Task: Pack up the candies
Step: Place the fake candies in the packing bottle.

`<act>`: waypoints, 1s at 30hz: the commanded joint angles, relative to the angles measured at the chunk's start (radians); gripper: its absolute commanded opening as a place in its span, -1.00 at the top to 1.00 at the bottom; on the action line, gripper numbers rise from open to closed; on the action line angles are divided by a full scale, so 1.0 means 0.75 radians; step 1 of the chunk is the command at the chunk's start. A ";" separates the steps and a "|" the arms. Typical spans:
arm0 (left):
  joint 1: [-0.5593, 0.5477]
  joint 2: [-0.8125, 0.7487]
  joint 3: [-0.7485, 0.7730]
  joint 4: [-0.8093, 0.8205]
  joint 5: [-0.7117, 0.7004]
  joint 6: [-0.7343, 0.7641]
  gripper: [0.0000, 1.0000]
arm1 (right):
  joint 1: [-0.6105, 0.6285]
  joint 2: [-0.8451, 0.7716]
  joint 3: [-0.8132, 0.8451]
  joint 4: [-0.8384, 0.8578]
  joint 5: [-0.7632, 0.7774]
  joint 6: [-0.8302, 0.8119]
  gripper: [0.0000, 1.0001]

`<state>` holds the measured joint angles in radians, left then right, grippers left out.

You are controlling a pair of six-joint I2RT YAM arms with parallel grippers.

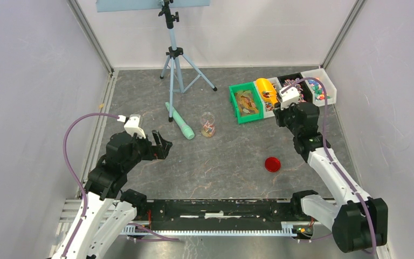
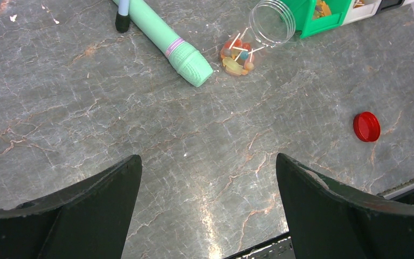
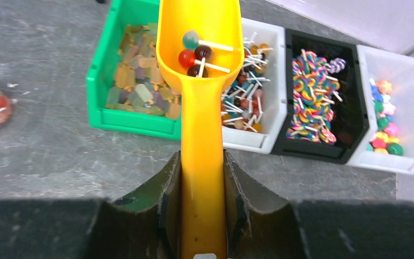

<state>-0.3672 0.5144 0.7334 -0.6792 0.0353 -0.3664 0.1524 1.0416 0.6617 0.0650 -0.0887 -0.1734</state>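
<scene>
My right gripper [image 3: 202,167] is shut on the handle of a yellow scoop [image 3: 199,32], also seen from the top view [image 1: 266,86]. The scoop holds a few lollipop candies [image 3: 195,53] above the green bin [image 3: 99,70] and the white lollipop bin [image 3: 272,70]. A clear open jar [image 1: 208,124] with several candies inside stands mid-table; it also shows in the left wrist view [image 2: 248,43]. A red round lid [image 1: 272,164] lies on the table. My left gripper [image 2: 209,162] is open and empty over bare table at the left [image 1: 161,144].
A black bin [image 3: 356,108] of rainbow lollipops and a white bin [image 3: 409,81] of coloured sweets stand right of the others. A mint-green cylinder [image 1: 180,121] lies left of the jar. A tripod [image 1: 173,59] stands at the back. Walls enclose the table.
</scene>
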 commanded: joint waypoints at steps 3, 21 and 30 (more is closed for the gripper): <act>-0.002 0.006 0.002 0.037 0.003 0.008 -1.00 | 0.157 -0.029 0.140 -0.083 -0.001 0.041 1.00; -0.002 -0.007 -0.002 0.033 -0.013 0.008 -1.00 | 0.755 0.033 0.336 -0.406 0.125 0.048 1.00; -0.003 0.002 0.000 0.035 -0.009 0.008 -1.00 | 0.895 0.090 0.480 -0.645 0.283 0.047 1.00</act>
<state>-0.3672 0.5163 0.7334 -0.6792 0.0315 -0.3664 0.8013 1.0866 0.9379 -0.3458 0.0578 -0.1360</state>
